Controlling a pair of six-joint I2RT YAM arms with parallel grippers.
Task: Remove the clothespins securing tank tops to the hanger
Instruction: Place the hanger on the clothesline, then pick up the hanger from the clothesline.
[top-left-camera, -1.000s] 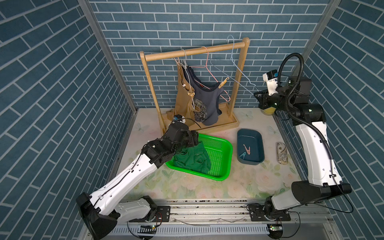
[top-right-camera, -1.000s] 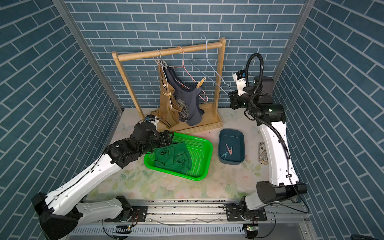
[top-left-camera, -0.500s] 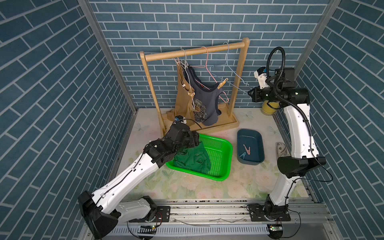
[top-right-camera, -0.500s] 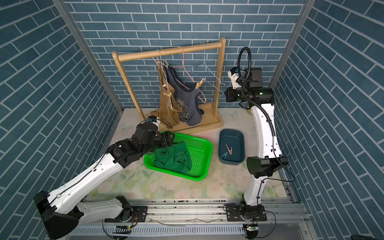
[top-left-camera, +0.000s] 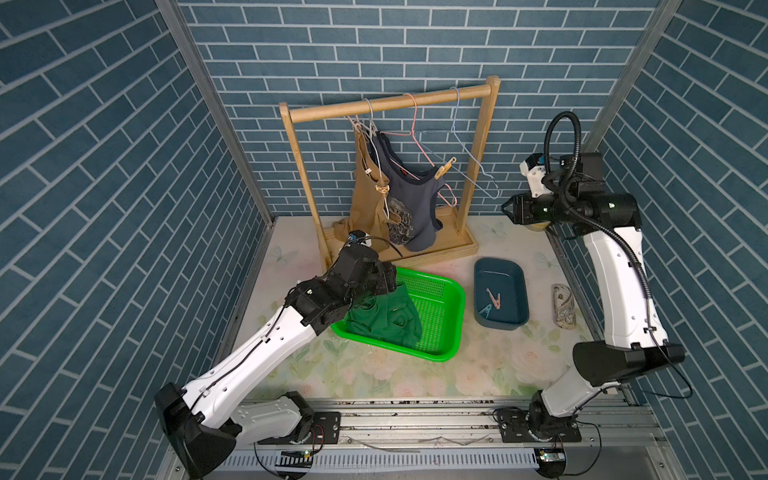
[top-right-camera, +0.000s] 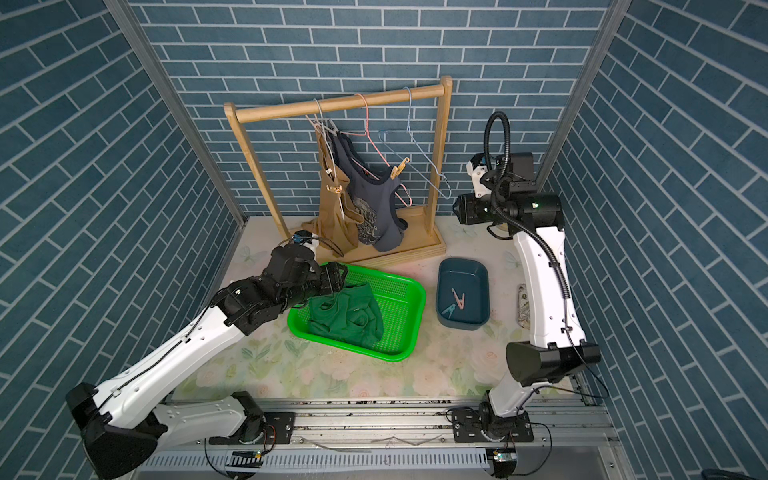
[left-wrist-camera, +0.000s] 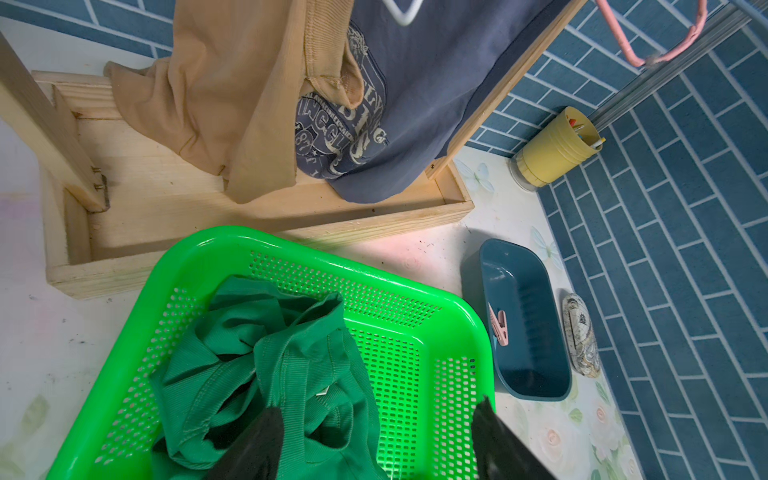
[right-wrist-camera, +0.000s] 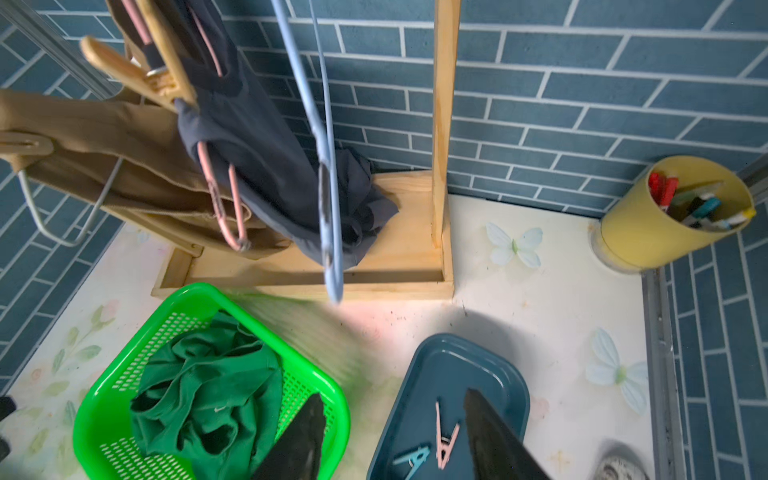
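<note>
Two clothespins (top-left-camera: 494, 299) lie inside the blue tray (top-left-camera: 498, 260)'s rim.

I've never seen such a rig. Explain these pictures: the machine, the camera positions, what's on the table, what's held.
Two white robot arms with two-finger grippers. Two pictures look down from overhead, two from wrist cameras. On the table: a wooden clothes rack hanging a tan-brown tank top and a grey-blue printed tank top, a green plastic basket holding a green tank top, a dark teal tray with a pink clothespin and a teal clothespin. The left gripper and right gripper are open, empty.
</note>
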